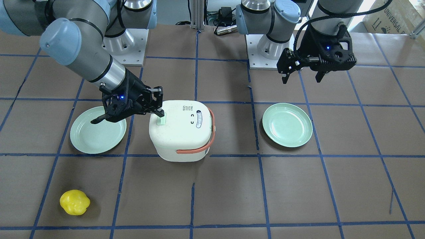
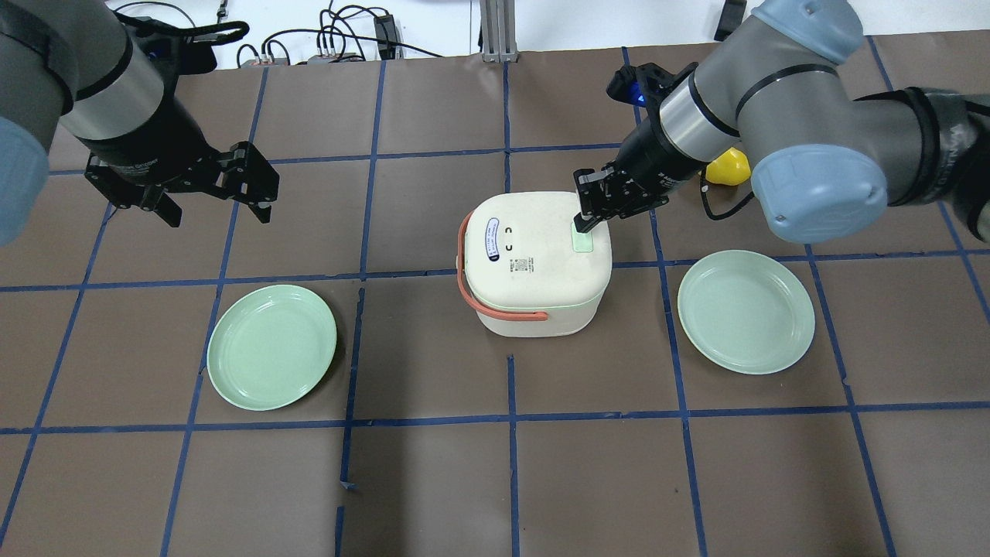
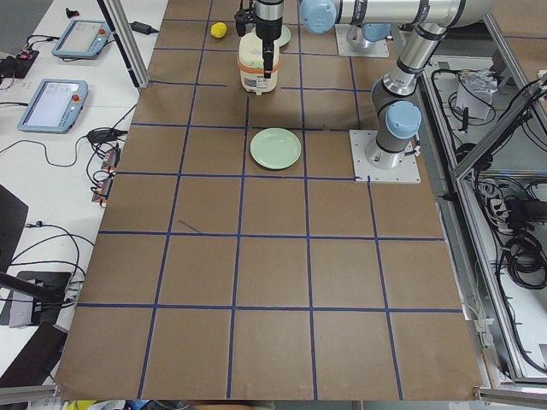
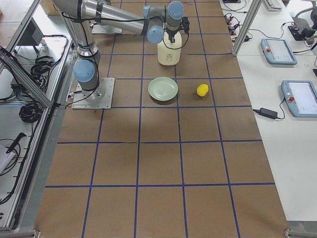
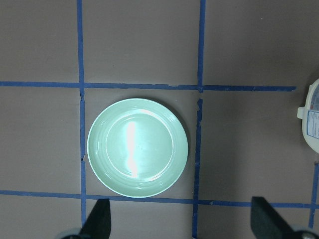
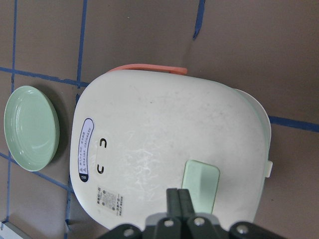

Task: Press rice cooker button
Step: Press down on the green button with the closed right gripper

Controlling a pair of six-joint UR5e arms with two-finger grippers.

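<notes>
Pale green rectangular button (image 6: 201, 184), set in the lid of the white rounded rice cooker (image 2: 534, 271) with orange handle at mid-table, is found just under the pressed-together fingers of the right gripper (image 2: 582, 224), contact being undeterminable, while the wide-spread left gripper (image 2: 219, 214) is held well apart.

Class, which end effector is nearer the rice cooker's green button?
Right. The right end effector sits at the green button; the left end effector hangs far off.

left plate (image 2: 271, 346), cooker (image 2: 534, 267), right plate (image 2: 746, 311), gaps between
</notes>
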